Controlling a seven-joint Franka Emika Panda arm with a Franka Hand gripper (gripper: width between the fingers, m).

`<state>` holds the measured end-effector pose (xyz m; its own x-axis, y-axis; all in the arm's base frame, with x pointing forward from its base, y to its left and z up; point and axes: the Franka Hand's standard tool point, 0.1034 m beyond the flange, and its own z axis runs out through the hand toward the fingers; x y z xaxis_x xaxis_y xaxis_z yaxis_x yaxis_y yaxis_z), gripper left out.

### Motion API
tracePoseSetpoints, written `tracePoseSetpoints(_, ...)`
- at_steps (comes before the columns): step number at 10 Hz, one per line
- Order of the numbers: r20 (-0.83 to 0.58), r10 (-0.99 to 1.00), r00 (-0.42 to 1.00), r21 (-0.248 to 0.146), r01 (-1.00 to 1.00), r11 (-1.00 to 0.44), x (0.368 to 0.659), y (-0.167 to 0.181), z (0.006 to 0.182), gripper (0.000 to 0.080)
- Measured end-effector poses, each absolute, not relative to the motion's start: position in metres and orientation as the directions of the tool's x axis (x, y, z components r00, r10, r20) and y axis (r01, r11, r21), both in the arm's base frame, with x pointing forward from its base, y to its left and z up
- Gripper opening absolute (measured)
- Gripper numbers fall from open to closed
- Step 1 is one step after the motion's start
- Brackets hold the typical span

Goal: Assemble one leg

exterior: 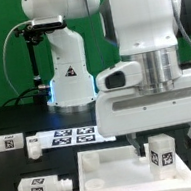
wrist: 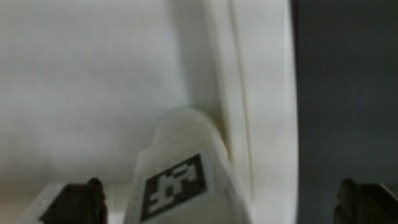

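A small white leg (exterior: 160, 152) with a black-and-white tag stands upright on the wide white panel (exterior: 105, 173), near the panel's corner on the exterior view's right. My gripper (exterior: 168, 142) hangs straight over it, one finger on each side. In the wrist view the leg (wrist: 178, 165) lies between the two dark fingertips (wrist: 79, 202), next to the panel's raised rim (wrist: 246, 90). There is a gap on both sides of the leg. My gripper (wrist: 222, 204) is open and holds nothing.
Three more white legs lie on the black table at the exterior view's left (exterior: 4, 143), (exterior: 33, 145), (exterior: 43, 187). The marker board (exterior: 72, 136) lies behind the panel. The robot base (exterior: 69, 83) stands at the back.
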<state>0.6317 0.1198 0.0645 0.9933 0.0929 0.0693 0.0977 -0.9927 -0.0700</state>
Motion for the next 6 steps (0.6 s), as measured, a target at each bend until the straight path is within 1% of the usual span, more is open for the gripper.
tracePoseSetpoints(1,0.066,0.039,0.997,-0.076,0.044,-0.996,0.6320,0.1188,0.0645,0.0649)
tracePoseSetpoints(2,0.063,0.014,0.998,-0.077,0.019,-0.997,0.6317,0.1186,0.0638,0.0530)
tracePoseSetpoints(3,0.059,-0.027,0.998,-0.078,-0.022,-0.997,0.6316,0.1175,0.0633,0.0364)
tracePoseSetpoints(4,0.053,-0.091,0.994,-0.077,-0.087,-0.993,0.6317,0.1139,0.0629,0.0364)
tracePoseSetpoints(5,0.049,-0.142,0.989,-0.079,-0.138,-0.987,0.6316,0.1133,0.0627,0.0285)
tracePoseSetpoints(6,0.044,-0.210,0.977,-0.083,-0.206,-0.975,0.6317,0.1135,0.0628,0.0285)
